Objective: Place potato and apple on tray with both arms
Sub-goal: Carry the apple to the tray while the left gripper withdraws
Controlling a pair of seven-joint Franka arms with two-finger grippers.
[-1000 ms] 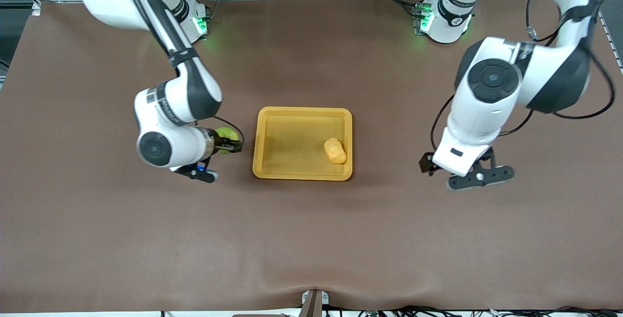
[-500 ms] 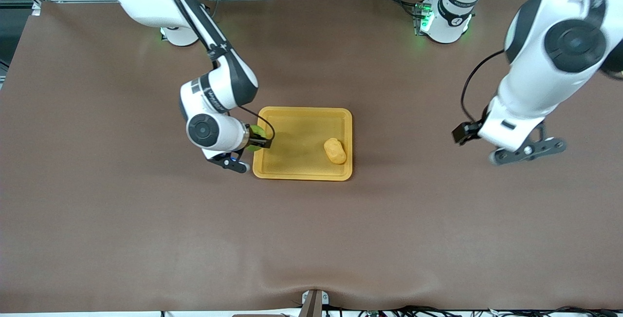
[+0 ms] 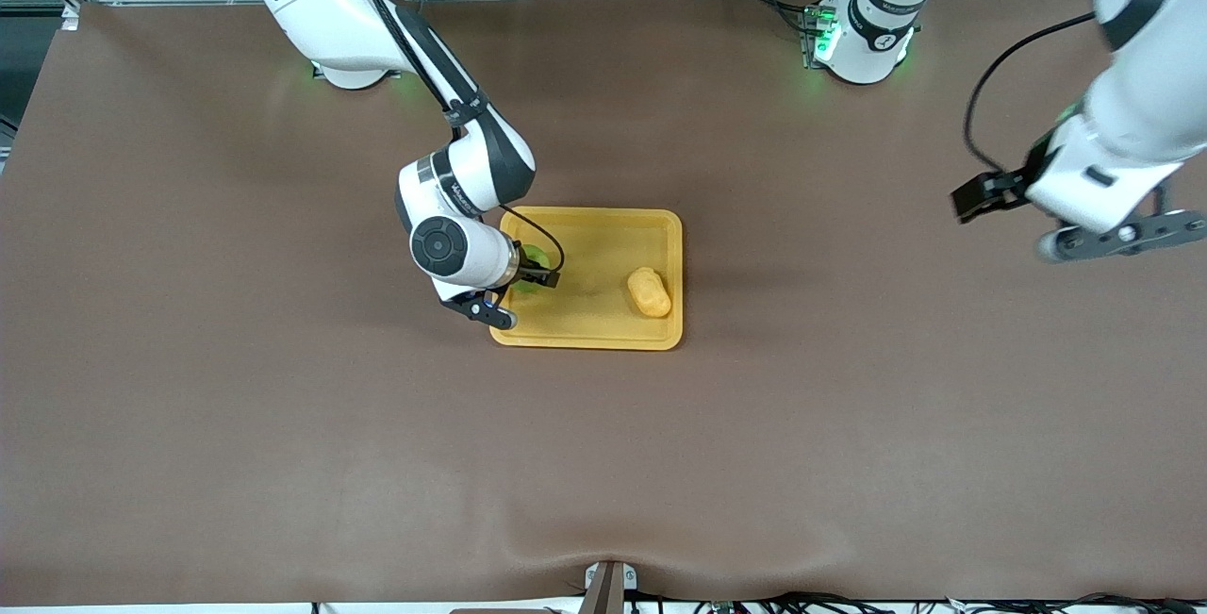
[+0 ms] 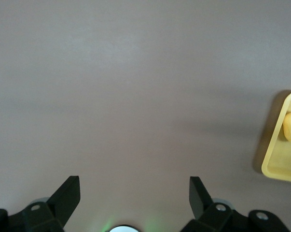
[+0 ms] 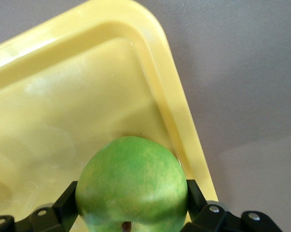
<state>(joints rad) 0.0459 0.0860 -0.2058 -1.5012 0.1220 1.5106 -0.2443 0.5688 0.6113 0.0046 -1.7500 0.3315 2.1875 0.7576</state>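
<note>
Reading this as roughly half done, closing in on the second placement. The table (image 3: 283, 425) carries only the task items. The tray (image 3: 603, 336) sits mid-table, between the two arms' ends.

My left arm is still drawing away, up over bare table toward its own end, well apart from the tray. The left gripper (image 4: 134, 193) has its fingers spread wide with nothing between them; its wrist view shows only brown surface plus a corner of the tray with the potato in it.

The right gripper (image 3: 528, 276) is over the tray's end nearest the right arm, just inside the rim. It's clamped on the apple (image 5: 131, 183), one finger on each side. I can't tell from these views whether the apple touches the tray floor yet or hangs just above it.

The potato (image 3: 649, 292) already lies in the tray, at the end toward the left arm, close to the rim and well apart from the apple. I count that item as finished.

Left to do, in my judgement: lower if needed, release the apple, pull the right arm off. Apple is round, so it may roll on release.
</note>
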